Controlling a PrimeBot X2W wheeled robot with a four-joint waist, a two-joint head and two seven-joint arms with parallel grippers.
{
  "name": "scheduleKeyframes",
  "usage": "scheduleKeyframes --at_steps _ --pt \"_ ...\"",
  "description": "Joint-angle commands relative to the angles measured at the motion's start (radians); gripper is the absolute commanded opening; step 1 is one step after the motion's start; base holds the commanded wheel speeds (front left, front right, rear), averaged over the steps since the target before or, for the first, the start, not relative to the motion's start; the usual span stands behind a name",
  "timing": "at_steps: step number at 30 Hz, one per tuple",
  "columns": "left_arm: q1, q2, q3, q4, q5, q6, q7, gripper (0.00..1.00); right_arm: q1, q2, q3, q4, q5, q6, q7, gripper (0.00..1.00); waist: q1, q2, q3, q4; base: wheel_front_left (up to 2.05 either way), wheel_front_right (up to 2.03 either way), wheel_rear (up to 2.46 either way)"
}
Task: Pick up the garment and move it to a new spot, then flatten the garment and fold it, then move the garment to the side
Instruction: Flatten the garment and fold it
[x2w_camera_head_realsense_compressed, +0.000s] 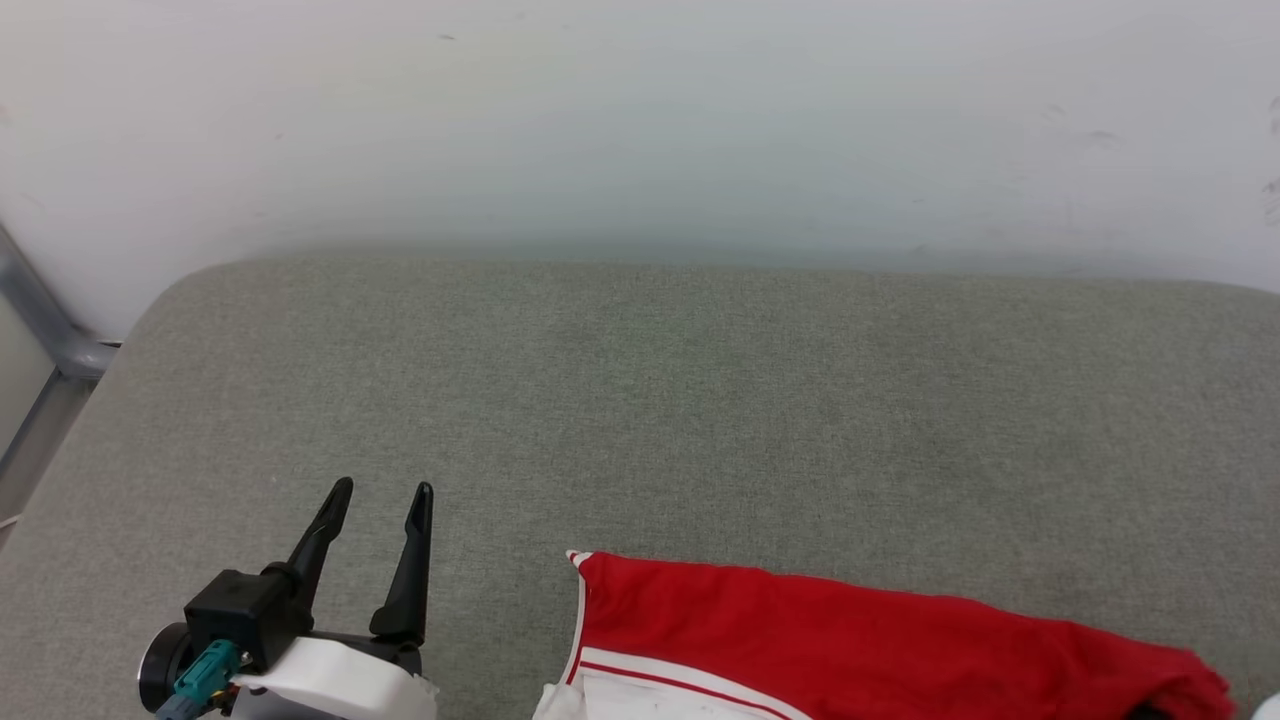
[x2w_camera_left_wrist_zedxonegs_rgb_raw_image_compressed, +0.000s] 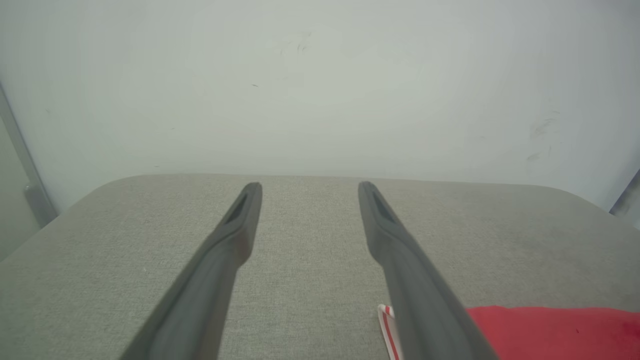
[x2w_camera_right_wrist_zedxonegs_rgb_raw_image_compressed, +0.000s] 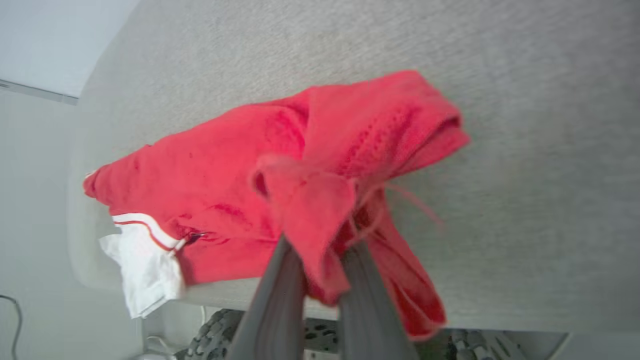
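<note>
Worktop (x2w_camera_head_realsense_compressed: 700, 400): grey fabric, backed by white wall (x2w_camera_head_realsense_compressed: 640, 120).
Right pincer (x2w_camera_right_wrist_zedxonegs_rgb_raw_image_compressed: 320, 252): clamped on bunched red jersey (x2w_camera_right_wrist_zedxonegs_rgb_raw_image_compressed: 215, 190).
Left pincer (x2w_camera_head_realsense_compressed: 384, 487): spread wide, nothing held; jersey seen to its right.

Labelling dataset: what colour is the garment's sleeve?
The sleeve is white with red-striped trim; best in right wrist view.

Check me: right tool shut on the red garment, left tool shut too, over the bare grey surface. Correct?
No. The left tool is open, spread wide above the bare grey surface; the left wrist view shows it. The right tool is indeed shut on the red garment.
</note>
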Motion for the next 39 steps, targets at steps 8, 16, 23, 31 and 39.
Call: scheduleKeyframes --at_steps 8,16,23,31,39 --pt "-0.002 -0.002 -0.012 0.004 -0.003 -0.005 0.006 1.0 -0.028 0.142 0.003 -0.08 0.293 -0.001 0.232 0.0 0.0 -0.0001 0.0 0.015 0.0 0.0 0.0" --pt "-0.039 -0.01 -0.023 0.014 -0.002 -0.015 0.013 1.0 -0.045 0.155 0.164 -0.02 0.535 -0.001 0.224 0.0 0.0 -0.0001 0.015 0.064 0.0 0.0 0.0" --pt "-0.06 -0.015 -0.017 0.018 -0.006 -0.019 0.008 1.0 -0.092 0.155 0.39 0.025 0.663 -0.001 0.064 0.0 0.0 -0.0001 0.048 0.11 0.0 0.0 0.0" --pt "-0.106 -0.033 -0.02 0.027 0.002 -0.034 0.004 1.0 -0.179 0.155 0.581 0.096 0.646 -0.001 -0.121 0.0 0.0 -0.0001 0.112 0.146 0.0 0.0 0.0" --pt "-0.135 -0.064 -0.009 0.049 0.004 -0.054 -0.004 1.0 -0.232 0.154 0.664 0.169 0.616 -0.001 -0.209 0.74 0.0 -0.0001 0.171 0.137 0.0 0.0 0.0"
